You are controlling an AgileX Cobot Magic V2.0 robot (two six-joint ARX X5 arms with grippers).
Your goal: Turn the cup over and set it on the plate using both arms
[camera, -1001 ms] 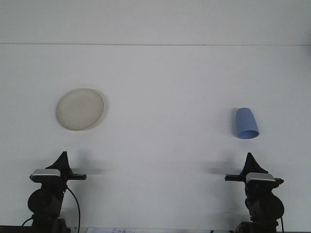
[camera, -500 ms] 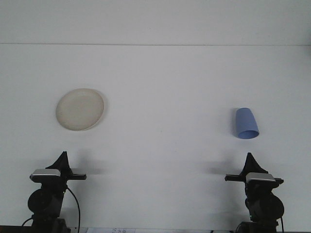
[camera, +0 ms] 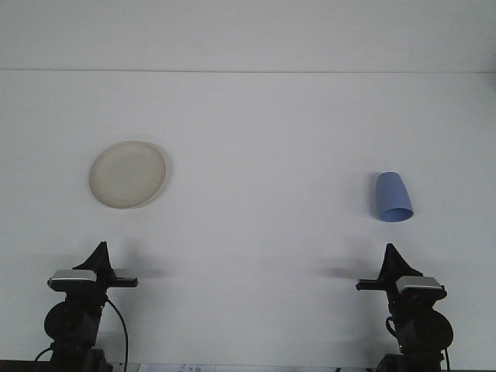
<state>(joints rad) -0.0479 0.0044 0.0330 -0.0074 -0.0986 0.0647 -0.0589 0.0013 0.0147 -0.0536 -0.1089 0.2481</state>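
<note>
A blue cup [camera: 393, 197] lies on the white table at the right, its wide mouth turned toward the near edge. A cream round plate [camera: 128, 173] sits on the table at the left, with nothing on it. My right gripper [camera: 389, 253] is low at the near edge, just in front of the cup and apart from it, its fingers together in one dark point. My left gripper [camera: 100, 251] is low at the near left, in front of the plate, also closed to a single point and holding nothing.
The white table [camera: 256, 155] runs back to a far edge line near the top of the view. Both arm bases and a black cable [camera: 122, 325] sit at the near edge.
My right gripper has shifted slightly to the left, its tip turning that way. The left arm, the cup and the plate have not moved.
</note>
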